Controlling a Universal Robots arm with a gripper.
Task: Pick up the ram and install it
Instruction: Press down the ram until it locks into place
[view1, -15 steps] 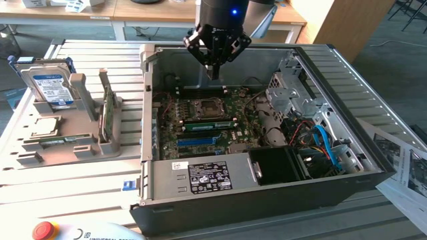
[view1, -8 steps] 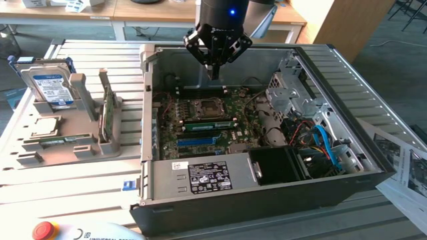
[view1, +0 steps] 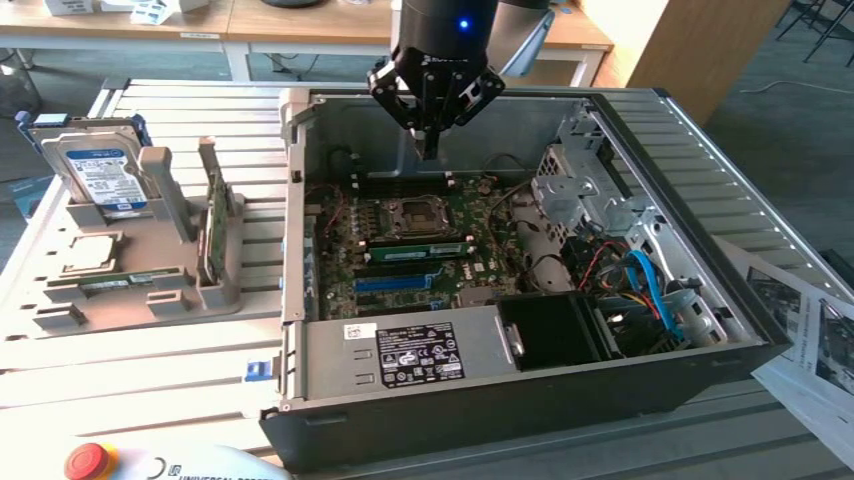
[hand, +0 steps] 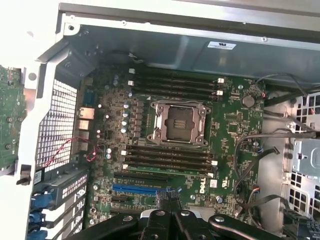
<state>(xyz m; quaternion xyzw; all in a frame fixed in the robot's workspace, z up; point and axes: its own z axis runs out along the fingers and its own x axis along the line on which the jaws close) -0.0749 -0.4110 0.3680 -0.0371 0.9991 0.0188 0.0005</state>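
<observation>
The ram (view1: 419, 250) is seen in the exterior view as a long, narrow green stick seated in a slot on the motherboard (view1: 400, 255), just below the CPU socket (view1: 404, 215); its sticker cannot be made out. The open computer case (view1: 694, 180) holds the motherboard, a grey power supply (view1: 414, 355), a fan (view1: 561, 330) and loose cables. On the exterior view's left, a grey tray (view1: 174, 300) holds an upright hard drive (view1: 100, 175) and a green expansion card (view1: 214, 230). The gripper (view1: 426, 148) is held above the board, its jaws closed on nothing.
</observation>
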